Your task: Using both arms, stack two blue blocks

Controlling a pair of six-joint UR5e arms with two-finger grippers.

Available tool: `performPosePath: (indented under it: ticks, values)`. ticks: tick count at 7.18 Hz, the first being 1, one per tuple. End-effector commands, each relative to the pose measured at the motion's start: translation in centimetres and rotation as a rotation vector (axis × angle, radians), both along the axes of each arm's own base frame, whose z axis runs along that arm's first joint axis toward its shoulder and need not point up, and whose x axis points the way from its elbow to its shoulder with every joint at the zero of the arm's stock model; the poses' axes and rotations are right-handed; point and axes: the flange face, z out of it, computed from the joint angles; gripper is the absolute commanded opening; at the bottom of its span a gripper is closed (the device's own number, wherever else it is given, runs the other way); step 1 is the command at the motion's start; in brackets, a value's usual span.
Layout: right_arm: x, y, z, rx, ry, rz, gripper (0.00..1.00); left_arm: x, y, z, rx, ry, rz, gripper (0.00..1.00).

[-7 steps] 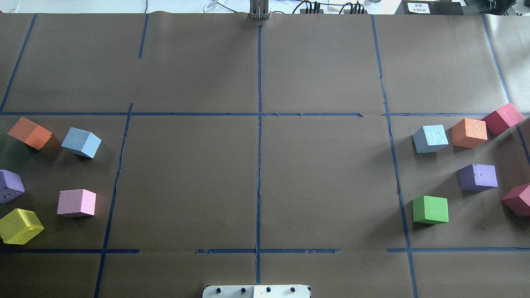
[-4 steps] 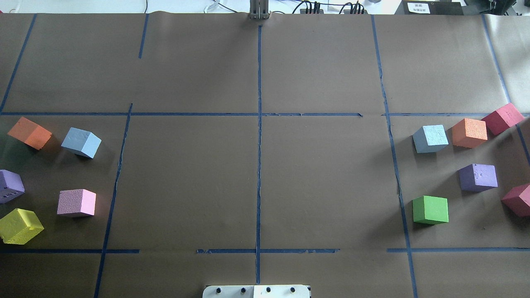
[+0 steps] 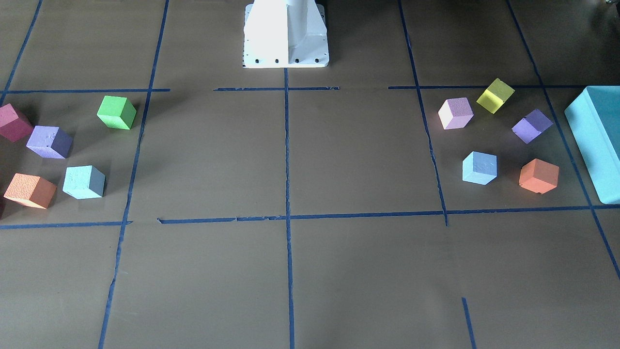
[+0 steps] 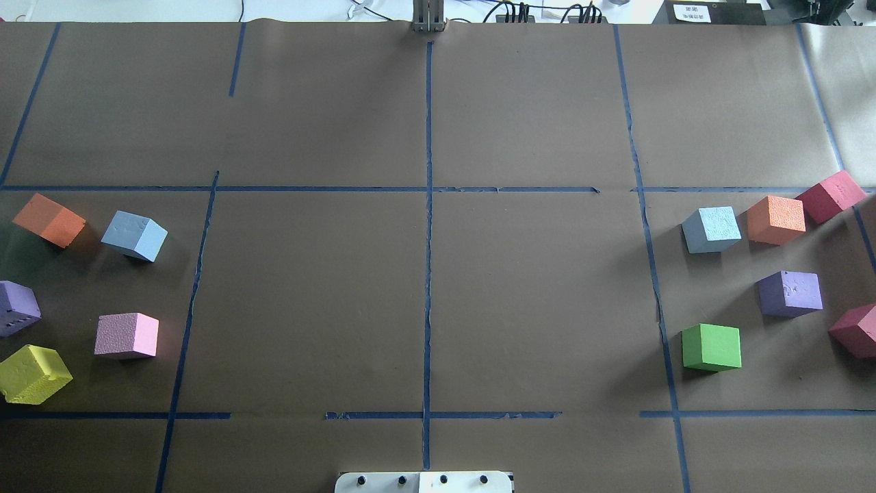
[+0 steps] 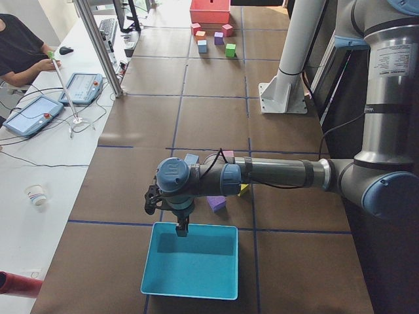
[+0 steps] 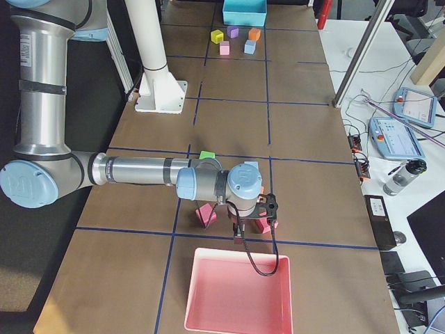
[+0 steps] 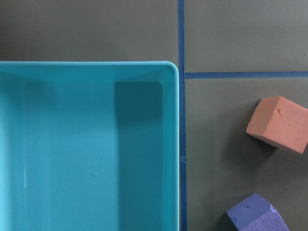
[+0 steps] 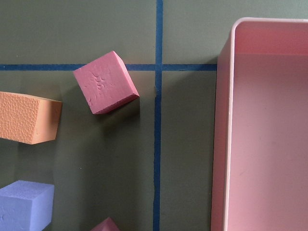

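Left blue block [image 4: 134,235] lies on the table at the robot's left, near an orange block [image 4: 49,219]. Right blue block [image 4: 712,229] lies far off at the robot's right, so the two are unstacked. Left gripper [image 5: 182,229] hangs over the teal tray's [image 5: 196,265] edge and right gripper [image 6: 238,239] over the pink tray's [image 6: 236,296] edge; whether the fingers are apart or together cannot be told.

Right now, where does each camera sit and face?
Front: across the table, facing the robot, down; base shows.
Overhead: behind the robot, forward and down; base edge.
Left side: table's left end, along it; left arm, left claw near teal box.
Right side: right end, along it; right arm, right claw near pink tray.
Left wrist: down on teal box; no body.
Right wrist: down on pink tray; no body.
Front and overhead share left blue block and right blue block.
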Motion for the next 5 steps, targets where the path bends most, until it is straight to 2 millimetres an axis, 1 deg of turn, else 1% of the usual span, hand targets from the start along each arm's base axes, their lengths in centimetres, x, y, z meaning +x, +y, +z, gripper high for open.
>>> performPosePath:
  ticks: [1,2,3,4,5]
  values:
    - [0.0,-1.6,-2.2,0.045,-0.002,0.003,1.0,0.0,0.0,-0.2,0.005,0.001,0.0,1.0]
    - [0.0,-3.1,-5.0,0.097,0.004,0.002,1.0,0.0,0.0,-0.3,0.006,0.001,0.0,1.0]
    - [0.1,-5.4,-8.6,0.161,0.012,0.01,1.0,-0.1,0.0,-0.5,0.01,0.001,0.0,1.0]
    - [0.1,-6.0,-9.5,0.182,0.019,0.01,1.0,0.0,0.0,-0.5,0.013,0.003,0.002,1.0]
    - [-1.3,-6.1,-11.0,0.202,0.0,-0.007,1.0,-0.1,0.0,-0.6,0.014,0.003,0.0,1.0]
